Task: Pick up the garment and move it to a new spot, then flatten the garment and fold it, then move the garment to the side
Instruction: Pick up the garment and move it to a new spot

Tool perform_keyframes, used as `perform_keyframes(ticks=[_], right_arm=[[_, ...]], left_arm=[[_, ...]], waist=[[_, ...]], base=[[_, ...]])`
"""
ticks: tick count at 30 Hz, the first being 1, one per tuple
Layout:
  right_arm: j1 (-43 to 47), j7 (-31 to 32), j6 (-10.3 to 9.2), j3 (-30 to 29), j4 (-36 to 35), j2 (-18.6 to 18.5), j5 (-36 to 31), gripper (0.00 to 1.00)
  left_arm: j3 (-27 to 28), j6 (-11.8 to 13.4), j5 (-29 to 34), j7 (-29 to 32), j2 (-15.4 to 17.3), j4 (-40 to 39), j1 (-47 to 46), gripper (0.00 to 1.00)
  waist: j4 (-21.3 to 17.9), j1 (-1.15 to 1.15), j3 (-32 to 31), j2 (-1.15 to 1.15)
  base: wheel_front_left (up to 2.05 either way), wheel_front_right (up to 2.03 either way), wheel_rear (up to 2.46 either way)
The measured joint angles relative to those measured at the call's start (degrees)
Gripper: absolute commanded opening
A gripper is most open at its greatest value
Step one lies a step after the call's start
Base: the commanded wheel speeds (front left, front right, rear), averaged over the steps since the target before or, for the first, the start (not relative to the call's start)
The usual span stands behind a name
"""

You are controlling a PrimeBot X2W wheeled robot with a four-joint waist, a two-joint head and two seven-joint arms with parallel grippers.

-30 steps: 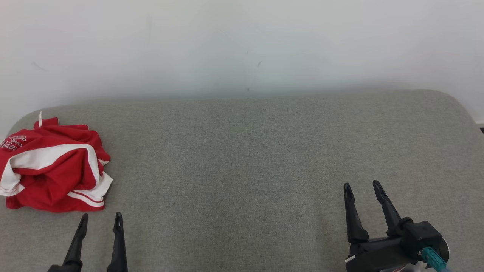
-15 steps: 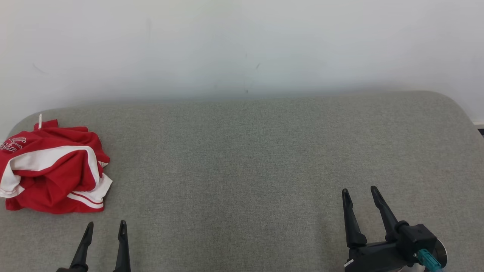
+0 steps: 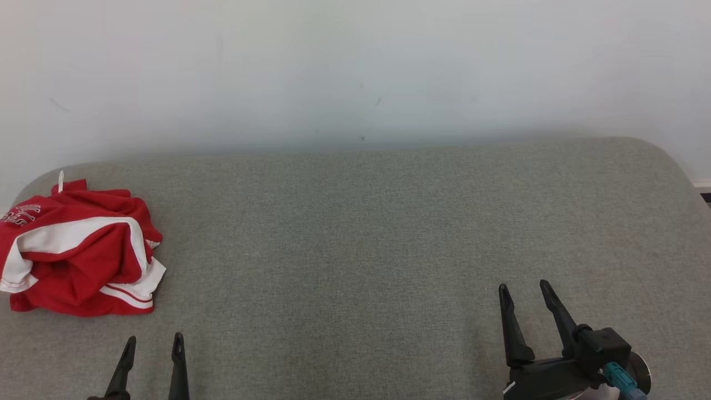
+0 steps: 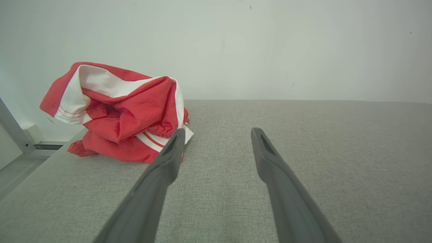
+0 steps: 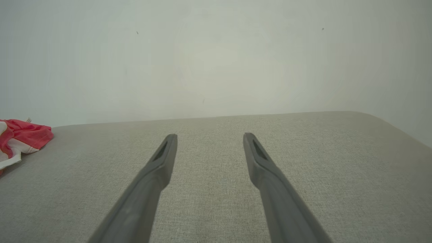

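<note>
Starting at left gripper (image 3: 154,339): spread wide, nothing between the fingers (image 4: 158,175), hovering low over the near left part of the grey padded top (image 3: 355,233). Aimed toward the top's far edge.

Outward from there: garment (image 3: 78,255) just ahead and off to the left, at the top's left end, close to its far left corner. No contact; a strip of the top in between. In left wrist view, seen past the left-hand fingertip, lying beyond and outside it, not in the gap.

On the garment itself: red with white bands, crumpled into a loose mound, resting on the top and reaching its left edge. No clear long axis; if anything, slightly wider across the top than deep. White-striped hem lowest, toward the top's near edge.

At right gripper (image 3: 523,286): equally wide, empty, over the near right part of the top. Well apart from the garment, with most of the top's width between.

Judgement: left arm by far the nearer. Probably calls for a short reach forward plus a swing toward the top's left end, then a pinch on a raised fold. Middle of the top a likely new spot.
</note>
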Motion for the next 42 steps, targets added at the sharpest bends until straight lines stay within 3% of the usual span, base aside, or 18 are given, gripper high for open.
perform_keyframes(ticks=[25,42], right_arm=[[-0.8,0.0,0.0,0.2,1.9,0.0,1.7,1.0],[-0.3,0.0,0.0,0.2,3.0,0.0,2.5,1.0]], left_arm=[[0.3,0.3,-1.0,0.0,-0.6,0.1,0.0,1.0],[1.0,2.1,-1.0,0.8,1.2,3.1,-1.1,1.0]], waist=[[0.8,0.0,-0.2,0.0],[10.3,0.0,0.0,0.0]], base=[[0.0,0.0,0.0],[0.0,0.0,0.0]])
